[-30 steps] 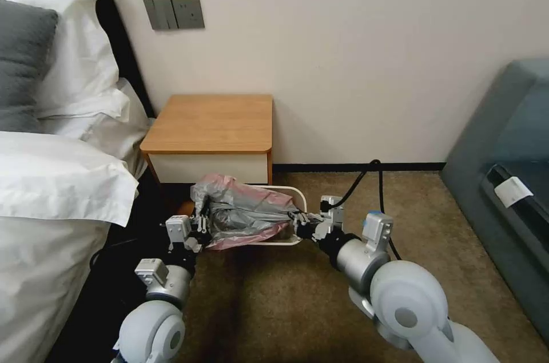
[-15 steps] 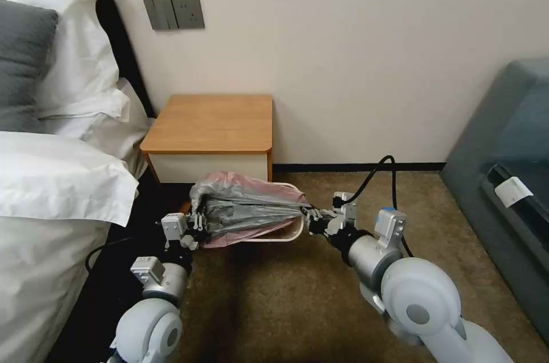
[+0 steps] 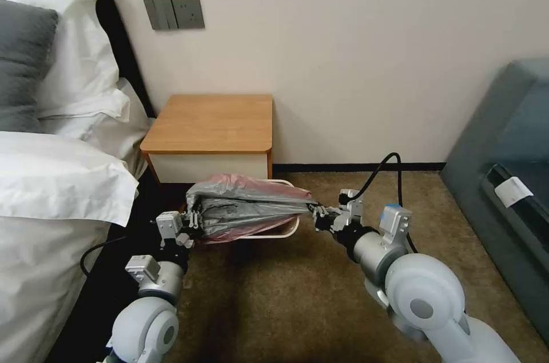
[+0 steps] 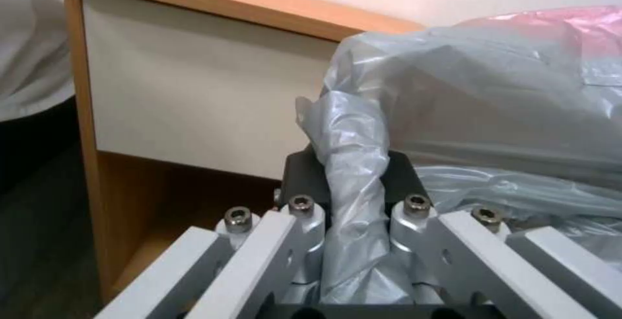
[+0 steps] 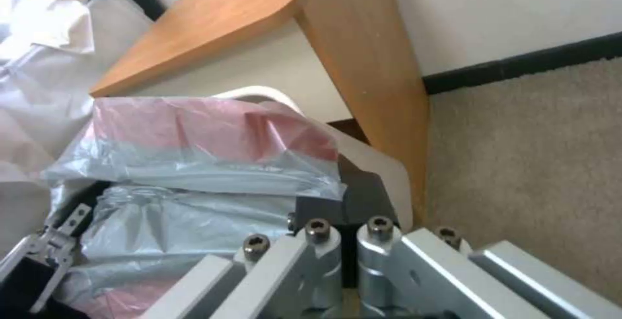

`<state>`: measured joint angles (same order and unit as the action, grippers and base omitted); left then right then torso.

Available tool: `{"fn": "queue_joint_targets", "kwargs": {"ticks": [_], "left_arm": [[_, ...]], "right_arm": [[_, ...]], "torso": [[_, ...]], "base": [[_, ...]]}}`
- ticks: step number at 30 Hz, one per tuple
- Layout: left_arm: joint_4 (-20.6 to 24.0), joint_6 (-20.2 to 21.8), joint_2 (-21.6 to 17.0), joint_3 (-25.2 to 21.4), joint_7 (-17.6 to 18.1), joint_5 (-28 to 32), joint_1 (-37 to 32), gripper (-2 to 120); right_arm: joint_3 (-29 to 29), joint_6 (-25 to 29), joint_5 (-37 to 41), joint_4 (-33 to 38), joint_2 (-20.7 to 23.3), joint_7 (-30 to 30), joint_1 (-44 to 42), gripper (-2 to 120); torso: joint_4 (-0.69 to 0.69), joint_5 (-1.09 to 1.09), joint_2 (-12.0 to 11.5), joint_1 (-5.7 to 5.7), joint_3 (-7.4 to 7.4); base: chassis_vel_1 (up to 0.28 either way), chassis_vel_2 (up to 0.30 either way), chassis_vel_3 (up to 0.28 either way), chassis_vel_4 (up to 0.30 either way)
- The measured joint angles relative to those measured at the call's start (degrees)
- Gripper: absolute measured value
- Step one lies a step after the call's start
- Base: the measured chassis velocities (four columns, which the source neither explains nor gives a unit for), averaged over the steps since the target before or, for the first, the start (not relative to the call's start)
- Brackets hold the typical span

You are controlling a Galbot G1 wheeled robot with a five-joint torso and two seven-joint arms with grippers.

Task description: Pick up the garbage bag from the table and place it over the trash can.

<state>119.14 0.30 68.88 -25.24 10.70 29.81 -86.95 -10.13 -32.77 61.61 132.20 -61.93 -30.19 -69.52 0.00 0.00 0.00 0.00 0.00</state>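
Observation:
The garbage bag [image 3: 246,211], grey film with a pinkish-red edge, hangs stretched between both grippers just above the cream trash can [image 3: 290,228], in front of the table [image 3: 211,123]. My left gripper [image 3: 192,223] is shut on the bag's left end; a twisted fold of the garbage bag [image 4: 492,90] is pinched in the left gripper [image 4: 353,178]. My right gripper [image 3: 315,215] is shut on the right end, where the garbage bag [image 5: 194,163] meets the right gripper [image 5: 343,204] over the trash can's rim [image 5: 382,163]. The bag hides most of the can.
A bed with white linen [image 3: 51,180] lies close on the left. The table's white drawer front [image 4: 194,90] and wooden side [image 5: 356,42] stand right behind the can. A grey sofa [image 3: 509,168] stands at the right. Brown carpet [image 3: 286,294] lies in front.
The grippers have moved apart, left one leftward and right one rightward, pulling the bag wider and flatter over the can. The right arm's cable has swung right with it.

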Motion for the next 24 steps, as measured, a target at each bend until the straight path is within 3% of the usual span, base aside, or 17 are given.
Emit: {"fn": "queue_joint_targets", "kwargs": {"ticks": [4,10,12,18,22,24], "left_arm": [[0.0,0.0,0.1,0.0,0.1,-0.1,0.0,8],[0.0,0.1,-0.1,0.0,0.5,0.0,0.8,8],[0.0,0.2,-0.1,-0.2,0.6,0.2,1.0,8],[0.0,0.6,-0.4,-0.9,0.8,1.0,2.0,8],[0.0,0.4,-0.9,-1.0,-0.1,1.2,2.0,8],[0.3,0.0,-1.2,-1.2,-1.0,1.3,1.9,8]], "right_arm": [[0.2,-0.1,-0.2,1.4,0.2,0.7,-0.4,10],[-0.2,-0.1,-1.1,4.1,1.3,1.3,-1.9,35],[-0.5,-0.1,-1.1,4.7,1.5,1.3,-2.3,37],[-1.8,0.3,-1.6,7.0,3.1,1.9,-3.3,61],[-3.5,1.7,-2.6,6.8,5.2,6.8,-1.8,76],[-4.8,2.7,-4.4,5.1,7.7,14.6,0.1,84]], "torso": [[0.01,0.00,0.0,0.00,0.00],[0.00,0.00,0.0,0.00,0.00],[0.00,0.00,0.0,0.00,0.00],[0.00,0.01,0.0,0.00,0.00],[0.00,0.00,0.0,0.00,0.00],[0.00,0.01,0.0,0.00,0.00]], "base": [[0.000,0.000,0.000,0.000],[0.000,0.000,0.000,0.000],[0.000,0.000,0.000,0.000],[0.000,0.000,0.000,0.000],[0.000,0.000,0.000,0.000],[0.000,0.000,0.000,0.000]]}}
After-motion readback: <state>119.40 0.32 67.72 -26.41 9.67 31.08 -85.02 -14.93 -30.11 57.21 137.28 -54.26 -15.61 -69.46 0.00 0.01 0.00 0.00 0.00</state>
